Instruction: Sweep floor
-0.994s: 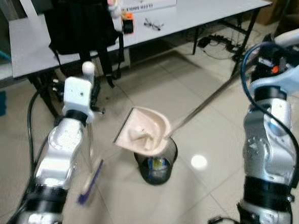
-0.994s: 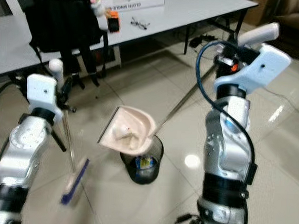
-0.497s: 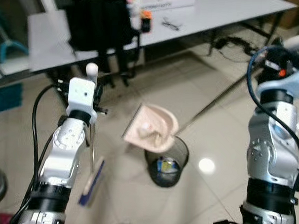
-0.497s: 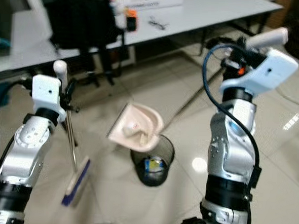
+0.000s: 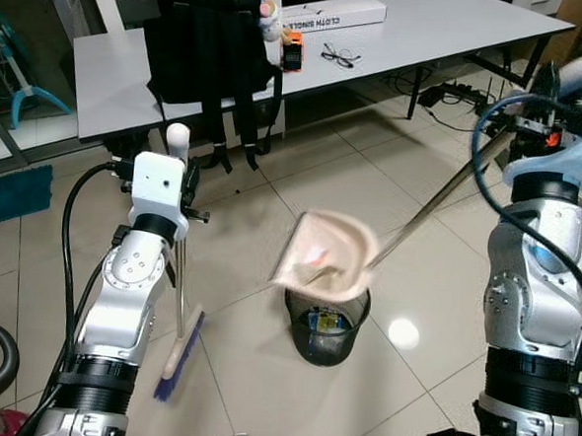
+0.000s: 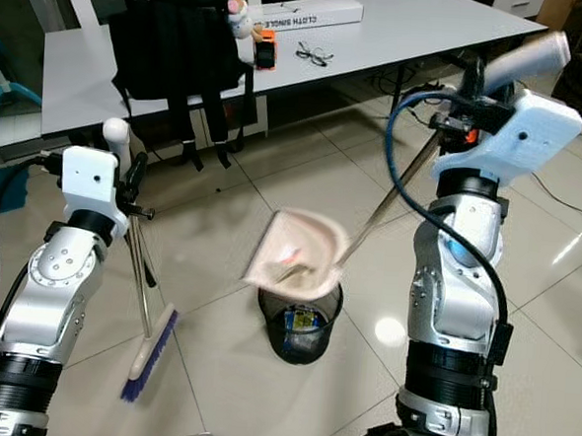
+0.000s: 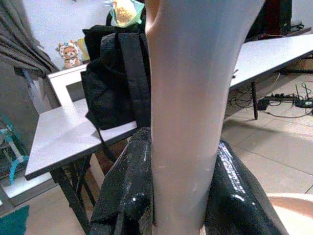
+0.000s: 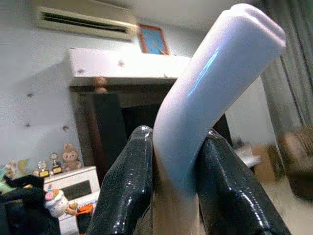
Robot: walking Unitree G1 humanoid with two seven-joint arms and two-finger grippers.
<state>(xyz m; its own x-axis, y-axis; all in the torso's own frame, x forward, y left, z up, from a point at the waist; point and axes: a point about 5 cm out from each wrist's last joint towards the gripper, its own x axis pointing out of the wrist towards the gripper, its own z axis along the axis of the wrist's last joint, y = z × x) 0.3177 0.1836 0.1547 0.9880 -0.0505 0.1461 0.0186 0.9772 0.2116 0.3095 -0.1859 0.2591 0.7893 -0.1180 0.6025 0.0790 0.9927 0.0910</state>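
Tiled floor [image 5: 260,394], mesh bin [image 5: 326,324], grey table [image 5: 441,20], backpack [image 5: 208,40], glasses [image 5: 338,54], perhaps

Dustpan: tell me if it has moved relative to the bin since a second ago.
Yes. The dustpan has tipped up steeper over the bin and shifted toward the robot's right across its rim, held by the right gripper.

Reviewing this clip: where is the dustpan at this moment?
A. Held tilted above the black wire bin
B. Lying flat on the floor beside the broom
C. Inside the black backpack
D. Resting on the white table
A: the dustpan hangs tilted over the wire bin, carried on its long handle, whose grip the right hand clamps.
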